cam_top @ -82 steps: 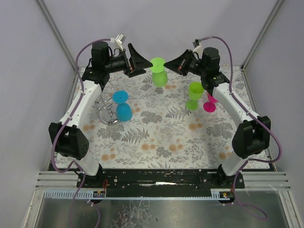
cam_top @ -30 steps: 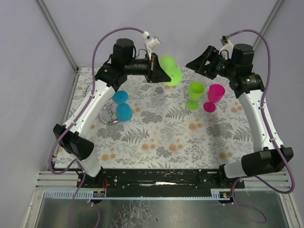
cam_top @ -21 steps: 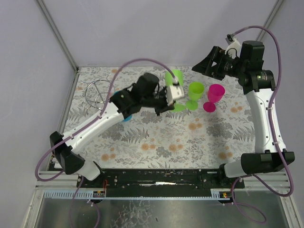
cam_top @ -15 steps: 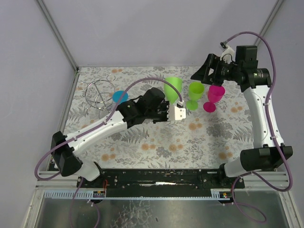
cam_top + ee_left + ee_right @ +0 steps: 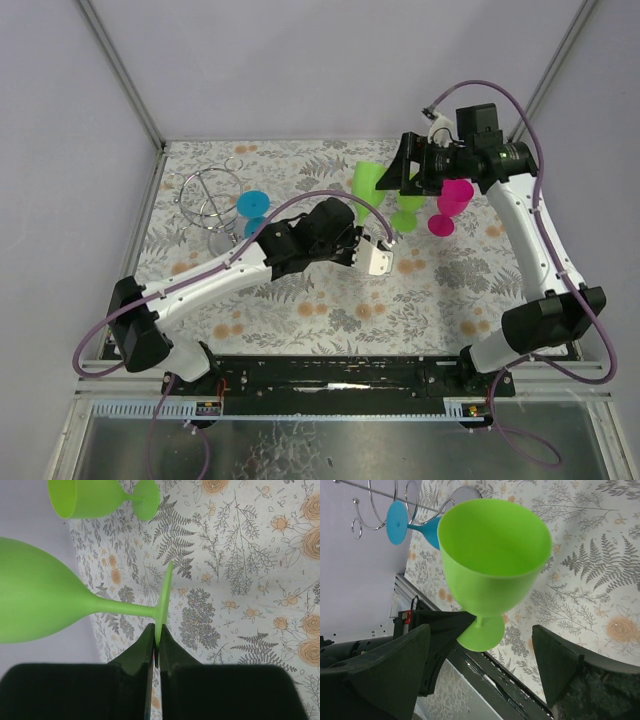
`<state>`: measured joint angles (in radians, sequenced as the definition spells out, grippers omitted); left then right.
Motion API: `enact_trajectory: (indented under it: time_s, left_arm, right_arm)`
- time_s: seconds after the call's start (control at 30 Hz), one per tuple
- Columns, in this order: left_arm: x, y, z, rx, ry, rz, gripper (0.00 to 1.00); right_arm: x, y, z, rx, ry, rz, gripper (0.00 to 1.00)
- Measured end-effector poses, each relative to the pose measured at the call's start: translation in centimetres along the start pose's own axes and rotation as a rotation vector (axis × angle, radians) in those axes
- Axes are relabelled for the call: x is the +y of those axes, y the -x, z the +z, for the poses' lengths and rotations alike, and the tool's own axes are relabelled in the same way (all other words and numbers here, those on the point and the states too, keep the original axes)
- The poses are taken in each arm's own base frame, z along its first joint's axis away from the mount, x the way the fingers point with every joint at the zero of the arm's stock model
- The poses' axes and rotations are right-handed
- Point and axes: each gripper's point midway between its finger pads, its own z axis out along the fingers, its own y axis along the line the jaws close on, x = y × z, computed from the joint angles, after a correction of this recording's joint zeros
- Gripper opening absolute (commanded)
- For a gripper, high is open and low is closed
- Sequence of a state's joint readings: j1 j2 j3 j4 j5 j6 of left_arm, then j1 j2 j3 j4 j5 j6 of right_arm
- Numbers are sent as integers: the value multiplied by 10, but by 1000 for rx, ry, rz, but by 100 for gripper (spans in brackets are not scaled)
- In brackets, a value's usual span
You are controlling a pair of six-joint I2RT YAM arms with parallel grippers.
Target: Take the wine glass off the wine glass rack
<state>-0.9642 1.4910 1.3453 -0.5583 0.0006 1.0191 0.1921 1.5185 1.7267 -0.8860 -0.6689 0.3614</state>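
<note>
My left gripper (image 5: 384, 238) is shut on the rim of the foot of a green wine glass (image 5: 367, 183), holding it above the middle of the table; in the left wrist view the foot's edge (image 5: 163, 605) is pinched between the fingertips. My right gripper (image 5: 405, 178) is open. Its fingers (image 5: 395, 665) reach toward that glass (image 5: 492, 555) without touching it. The silver wire wine glass rack (image 5: 205, 195) stands at the back left. A blue glass (image 5: 252, 203) hangs on it.
A second green glass (image 5: 408, 207) and a pink glass (image 5: 452, 203) stand upright at the back right, just behind the right gripper. My left arm (image 5: 230, 270) stretches diagonally across the floral cloth. Purple cables loop over both arms.
My left arm swung the green glass from the back down to the middle, now tilted. The right gripper moved slightly to the right and opened wider.
</note>
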Motion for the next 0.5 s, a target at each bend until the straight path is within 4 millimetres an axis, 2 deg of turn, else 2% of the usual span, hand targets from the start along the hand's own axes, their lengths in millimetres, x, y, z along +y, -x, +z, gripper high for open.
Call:
enact_trajectory:
  time_s: [0.1,0.43,0.5]
  left_arm:
    - [-2,0,1,5,-1,18,0]
    - [-7,3,-2,2,-2,51,0]
    - [-7,5,-3,1,0,57,0]
  right_arm:
    - [3,-4,14,33,8,-8,100]
    - [-2,-4,44,63,-4,0,100]
    - [-2,-4,49,71,-1,-1,97]
